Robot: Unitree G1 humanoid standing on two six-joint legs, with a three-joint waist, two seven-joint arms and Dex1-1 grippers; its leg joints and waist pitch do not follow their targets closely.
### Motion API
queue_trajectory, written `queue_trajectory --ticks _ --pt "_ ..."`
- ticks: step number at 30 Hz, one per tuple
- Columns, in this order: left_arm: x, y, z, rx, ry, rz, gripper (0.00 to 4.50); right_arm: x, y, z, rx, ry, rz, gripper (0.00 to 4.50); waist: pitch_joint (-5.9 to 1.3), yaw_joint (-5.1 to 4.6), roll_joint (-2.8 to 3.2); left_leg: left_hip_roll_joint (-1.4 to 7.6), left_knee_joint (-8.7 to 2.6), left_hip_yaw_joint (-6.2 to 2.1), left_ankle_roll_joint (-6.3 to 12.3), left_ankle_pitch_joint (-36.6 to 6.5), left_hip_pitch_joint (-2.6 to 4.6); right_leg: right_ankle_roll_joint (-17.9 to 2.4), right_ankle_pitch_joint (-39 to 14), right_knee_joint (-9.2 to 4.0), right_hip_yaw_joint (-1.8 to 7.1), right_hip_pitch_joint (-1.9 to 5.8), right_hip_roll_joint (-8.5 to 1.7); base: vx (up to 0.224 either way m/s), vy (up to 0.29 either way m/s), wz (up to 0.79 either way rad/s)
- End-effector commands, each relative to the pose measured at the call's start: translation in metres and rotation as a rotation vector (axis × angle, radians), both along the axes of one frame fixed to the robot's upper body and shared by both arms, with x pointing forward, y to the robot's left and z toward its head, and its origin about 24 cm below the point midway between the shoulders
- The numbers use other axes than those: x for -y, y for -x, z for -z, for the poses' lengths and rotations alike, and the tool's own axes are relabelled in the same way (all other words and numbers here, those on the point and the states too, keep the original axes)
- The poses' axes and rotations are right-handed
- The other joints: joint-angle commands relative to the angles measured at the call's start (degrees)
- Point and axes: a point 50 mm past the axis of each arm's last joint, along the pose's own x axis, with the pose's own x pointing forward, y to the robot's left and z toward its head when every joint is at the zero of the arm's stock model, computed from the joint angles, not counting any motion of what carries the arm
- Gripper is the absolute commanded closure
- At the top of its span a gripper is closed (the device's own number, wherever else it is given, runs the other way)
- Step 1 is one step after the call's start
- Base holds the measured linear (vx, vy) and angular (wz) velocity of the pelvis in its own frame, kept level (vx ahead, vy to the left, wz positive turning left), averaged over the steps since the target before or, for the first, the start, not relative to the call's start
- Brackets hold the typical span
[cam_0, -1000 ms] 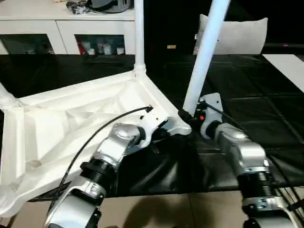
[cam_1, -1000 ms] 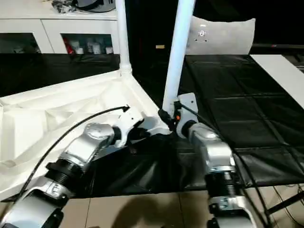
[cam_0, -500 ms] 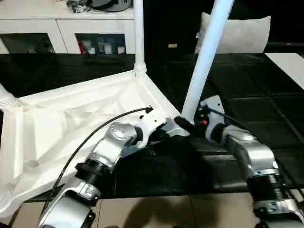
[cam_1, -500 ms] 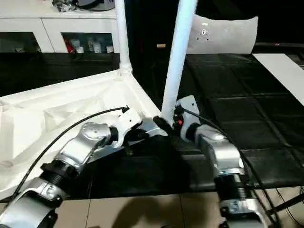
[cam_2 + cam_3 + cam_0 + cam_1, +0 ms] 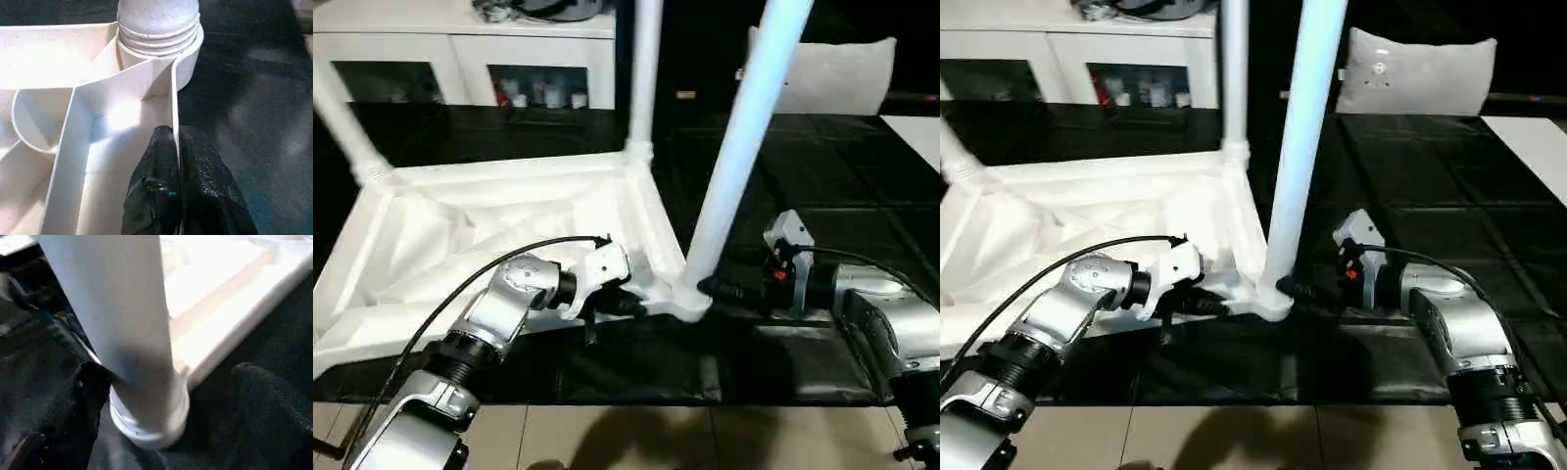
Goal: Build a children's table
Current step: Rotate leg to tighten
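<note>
The left pincer (image 5: pixel 177 161) is pinching shut on the thin side wall of the white table top (image 5: pixel 489 220). One black finger (image 5: pixel 156 186) is sitting inside the wall and the other is sitting outside it, close to a round corner socket (image 5: pixel 159 46).

The right pincer (image 5: pixel 166 401) is standing wide open around the bottom of the near leg (image 5: pixel 744 147). One finger (image 5: pixel 73 406) is touching that leg on one side. The other finger is staying apart from it on the other side, so the pincer is not squeezing the leg.

The table top is lying upside down on the black counter (image 5: pixel 862 206), with its ribs facing up. It is covering the left half of the counter, and its near right corner is sitting close to the counter's front edge, about in the middle. The near leg is sticking up from that corner socket and leaning a little toward the right. A second leg (image 5: pixel 644 73) is standing straight up in the far right corner of the top. A third leg (image 5: pixel 342 122) is rising from the far left corner and leaning to the left.

A grey pillow (image 5: pixel 1415 70) is resting at the counter's back edge. White cupboards (image 5: pixel 460 59) are standing behind the counter.
</note>
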Motion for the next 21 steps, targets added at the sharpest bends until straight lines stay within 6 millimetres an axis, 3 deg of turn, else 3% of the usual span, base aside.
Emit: queue_trajectory --ticks 1,6,7,11,15,21 --pt "0.004 0.008 0.006 -0.048 -0.039 0.091 4.50 0.002 0.003 -0.005 0.001 -0.010 -0.031 0.40 -3.46 0.07 -0.61 1.10 -3.22 0.34 3.64 -9.65 -0.01 -10.96 -13.82 -3.87 1.95 3.07 -3.54 0.000 0.000 0.00" --pt "0.002 0.010 0.004 -0.074 -0.039 0.127 4.50 0.000 0.010 -0.003 -0.045 -0.038 -0.096 0.62 -3.45 0.38 -0.69 0.99 -3.15 0.38 3.63 -9.39 -0.14 -10.75 -14.39 -3.92 1.87 3.20 -3.55 0.000 0.000 0.00" --pt "0.002 0.011 0.003 -0.084 -0.033 0.142 4.50 -0.002 0.012 -0.002 -0.062 -0.048 -0.119 0.89 -3.44 0.46 -0.70 0.95 -3.15 0.40 3.53 -9.48 -0.09 -10.45 -15.28 -4.02 1.87 3.20 -3.61 0.000 0.000 0.00" --pt "0.005 0.012 0.002 -0.085 -0.020 0.153 4.50 -0.008 0.011 0.003 -0.058 -0.052 -0.120 1.08 -3.43 0.62 -0.71 1.02 -3.17 0.38 3.19 -9.64 -0.04 -10.13 -16.54 -4.08 1.90 2.98 -3.63 0.000 0.000 0.00" --pt "0.006 0.012 0.002 -0.085 -0.016 0.156 4.50 -0.010 0.011 0.007 -0.063 -0.055 -0.125 1.55 -3.54 0.85 -0.74 1.04 -3.14 0.35 3.05 -9.05 -0.06 -10.53 -14.52 -3.84 1.91 3.06 -3.61 0.000 0.000 0.00" --pt "0.006 0.012 0.002 -0.084 -0.012 0.148 4.50 -0.013 0.012 0.007 -0.086 -0.073 -0.140 2.09 -3.47 0.89 -0.90 0.95 -3.15 0.34 3.14 -9.04 -0.10 -9.89 -15.85 -3.95 1.90 3.11 -3.65 0.000 0.000 0.00"
